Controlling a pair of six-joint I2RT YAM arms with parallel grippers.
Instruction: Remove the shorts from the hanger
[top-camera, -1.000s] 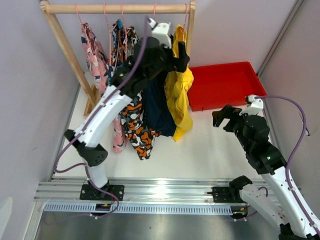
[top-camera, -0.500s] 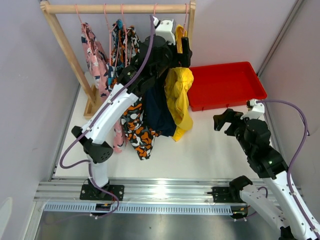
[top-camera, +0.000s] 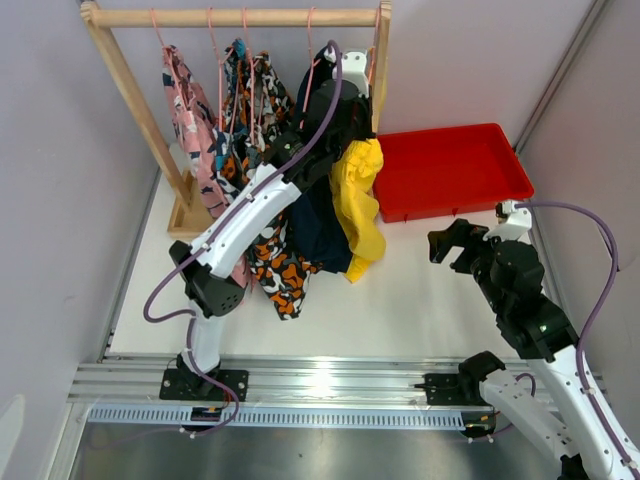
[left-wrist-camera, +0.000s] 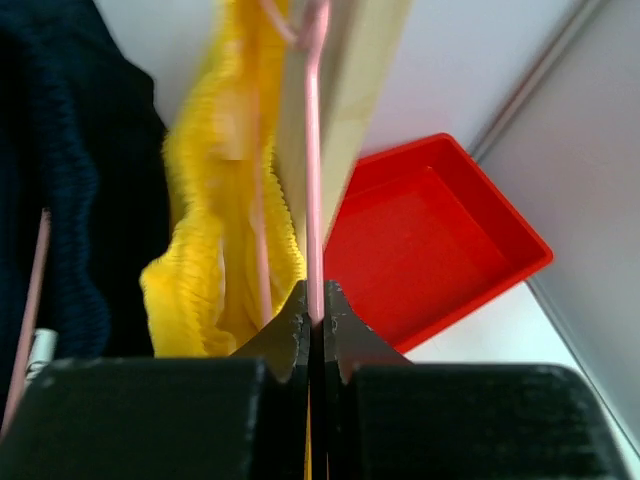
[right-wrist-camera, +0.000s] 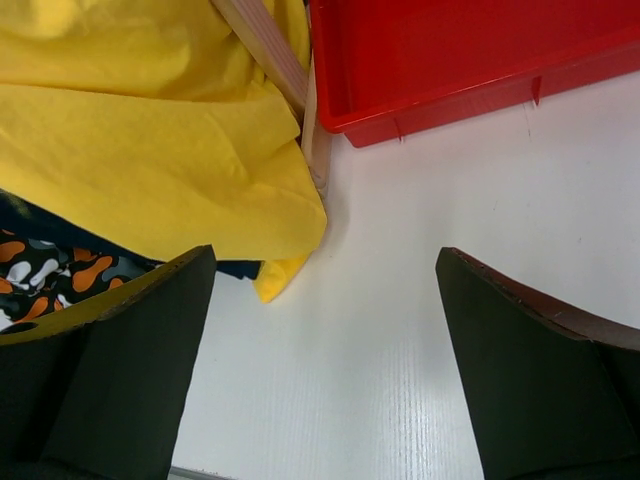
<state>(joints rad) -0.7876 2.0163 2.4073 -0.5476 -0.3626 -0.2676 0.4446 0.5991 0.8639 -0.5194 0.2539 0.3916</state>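
Observation:
Several pairs of shorts hang on pink hangers from a wooden rack (top-camera: 240, 17): pink (top-camera: 190, 115), blue-orange patterned (top-camera: 245, 95), camouflage (top-camera: 275, 255), navy (top-camera: 318, 225) and yellow shorts (top-camera: 362, 200) at the right end. My left gripper (top-camera: 362, 85) is raised beside the rack's right post. In the left wrist view the left gripper (left-wrist-camera: 317, 318) is shut on the thin pink hanger (left-wrist-camera: 315, 200) wire, with the yellow shorts (left-wrist-camera: 215, 250) bunched just left of it. My right gripper (top-camera: 447, 240) hangs open over the table, nothing between its fingers (right-wrist-camera: 120, 350).
A red tray (top-camera: 455, 130) sits at the back right, close to the rack's right post (left-wrist-camera: 350, 90). The yellow shorts' hem (right-wrist-camera: 150, 130) droops near that post's foot. Walls close in on the left, back and right.
My left arm lowered slightly and moved right, and its jaws went from wide open to shut on the yellow shorts' hanger wire. The yellow shorts still hang on the rack. The right arm barely shifted.

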